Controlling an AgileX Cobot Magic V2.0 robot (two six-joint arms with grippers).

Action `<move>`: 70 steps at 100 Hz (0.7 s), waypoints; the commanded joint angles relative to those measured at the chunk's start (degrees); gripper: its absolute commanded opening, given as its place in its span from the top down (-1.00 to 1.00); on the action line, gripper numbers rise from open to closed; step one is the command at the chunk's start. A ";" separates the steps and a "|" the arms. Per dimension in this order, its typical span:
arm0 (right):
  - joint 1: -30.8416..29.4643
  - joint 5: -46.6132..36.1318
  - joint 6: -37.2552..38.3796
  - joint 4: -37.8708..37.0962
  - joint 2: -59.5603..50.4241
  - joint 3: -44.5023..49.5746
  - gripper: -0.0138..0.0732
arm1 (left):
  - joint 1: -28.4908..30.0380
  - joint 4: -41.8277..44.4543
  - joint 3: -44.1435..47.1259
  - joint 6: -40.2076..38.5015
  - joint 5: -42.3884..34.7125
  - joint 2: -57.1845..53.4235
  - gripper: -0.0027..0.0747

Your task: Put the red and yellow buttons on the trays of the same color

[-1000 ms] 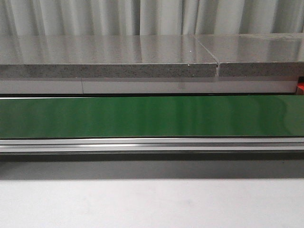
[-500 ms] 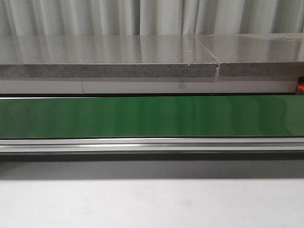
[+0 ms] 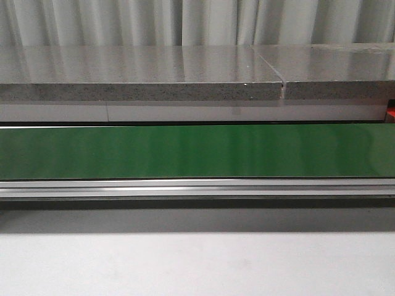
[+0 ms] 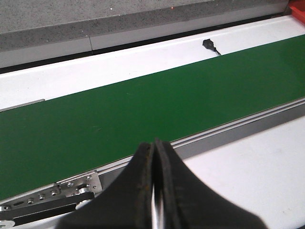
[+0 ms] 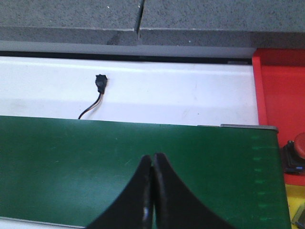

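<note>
A red tray (image 5: 282, 90) lies past the end of the green conveyor belt (image 5: 119, 152) in the right wrist view, and a red button (image 5: 297, 145) on a dark base sits in it near the belt's end. My right gripper (image 5: 153, 156) hangs shut over the belt with nothing between its fingers. In the left wrist view my left gripper (image 4: 155, 143) is shut and empty above the belt's near rail. A sliver of the red tray (image 3: 390, 113) shows at the front view's right edge. No yellow button is in view, but part of a yellow tray shows at the right wrist view's bottom right corner.
The green belt (image 3: 197, 151) spans the front view between a grey stone slab (image 3: 142, 74) behind and an aluminium rail (image 3: 197, 188) in front. A black plug on a cable (image 5: 100, 82) lies on the white strip behind the belt; the plug (image 4: 208, 45) also shows in the left wrist view.
</note>
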 commanded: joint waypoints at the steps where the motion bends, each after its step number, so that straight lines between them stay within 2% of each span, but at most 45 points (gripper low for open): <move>1: 0.16 -5.68 -0.95 0.06 -4.59 0.52 0.96 | -0.44 -1.67 -1.53 -0.43 -3.58 0.32 0.99; 21: 0.16 -9.53 -0.95 -0.05 -13.19 6.73 0.96 | -0.44 -1.67 -1.53 -0.43 -3.58 0.32 0.99; 70: 0.16 -8.55 -0.95 0.00 -31.95 18.95 0.96 | -0.44 -1.67 -1.53 -0.43 -3.58 0.32 0.99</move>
